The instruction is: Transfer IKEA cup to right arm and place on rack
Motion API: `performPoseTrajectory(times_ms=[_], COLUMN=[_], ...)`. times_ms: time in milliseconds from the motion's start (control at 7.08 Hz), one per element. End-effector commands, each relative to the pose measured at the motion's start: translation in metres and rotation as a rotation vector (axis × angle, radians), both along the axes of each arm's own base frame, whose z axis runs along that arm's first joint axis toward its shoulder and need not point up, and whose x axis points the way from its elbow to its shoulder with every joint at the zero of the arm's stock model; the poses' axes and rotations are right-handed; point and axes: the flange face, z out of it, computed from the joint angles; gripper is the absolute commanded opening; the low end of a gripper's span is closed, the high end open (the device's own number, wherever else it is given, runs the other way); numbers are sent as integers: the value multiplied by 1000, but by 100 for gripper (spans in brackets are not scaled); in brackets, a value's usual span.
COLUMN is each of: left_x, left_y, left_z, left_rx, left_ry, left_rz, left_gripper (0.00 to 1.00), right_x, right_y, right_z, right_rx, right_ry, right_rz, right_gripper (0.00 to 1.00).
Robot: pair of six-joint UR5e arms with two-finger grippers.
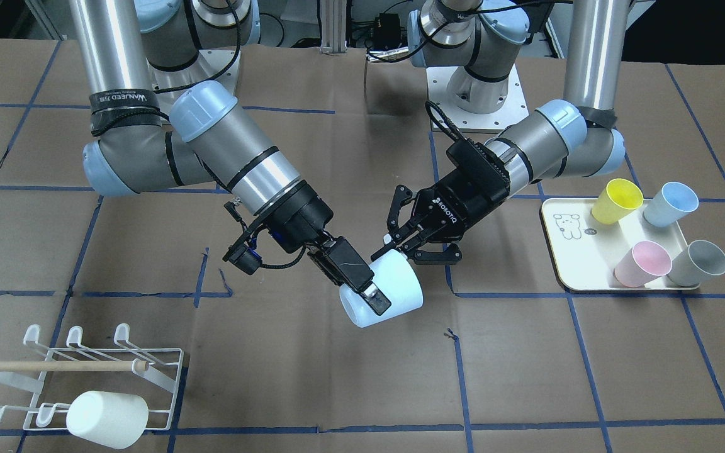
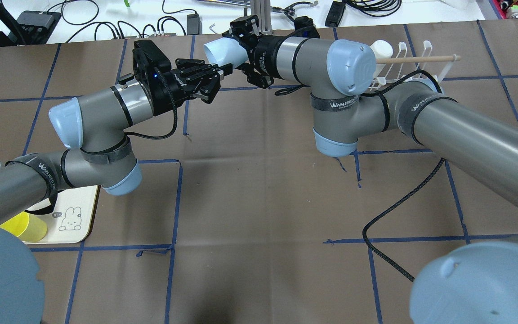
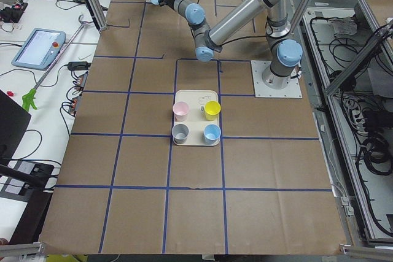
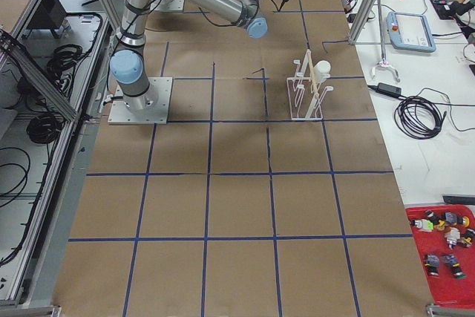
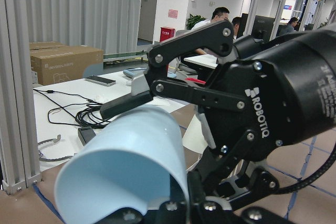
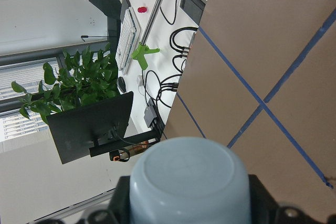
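We have the cup point(image 1: 394, 286) in the air over the middle of the counter point(image 1: 337, 390), tipped on its side between the two arms. The right fingers point(image 1: 362, 283) are closing across its body, with the base toward their wrist camera. The left fingers point(image 1: 399, 239) straddle the rim, one pad on the outer wall and the other hidden. They pinch it.

We judge this to be the hand-over itself. We want the right grip firm before the left opens. The left should then draw straight back off the rim, so nothing hooks or twists the cup.

The rack point(image 1: 54, 365) stands well apart, with a white cup point(image 1: 107, 418) on it, so we should aim for a free prong.
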Motion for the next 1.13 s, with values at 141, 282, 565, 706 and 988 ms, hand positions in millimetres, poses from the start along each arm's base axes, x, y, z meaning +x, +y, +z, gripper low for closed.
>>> performPoseTrajectory(times_ms=[141,282,565,706,988], left_x=[1,2,2,8,45], left_y=[-4,-5,-5,-5,-8], left_z=[4,3,6,9,14], left_rx=[-7,-5,-2,-8,-20], left_ry=[-1,-5,-2,-3,1], left_rz=[8,17,19,32,90], left_gripper=[57,70,96,98,98], right_x=[1,1,1,1,1], right_y=[0,0,0,1,-2], right_z=[1,1,3,4,8], right_rx=[0,-3,-5,-9,-20], right_ry=[-5,-4,-6,-6,-8], right_rz=[9,9,11,13,11], right_gripper=[50,50,49,47,47])
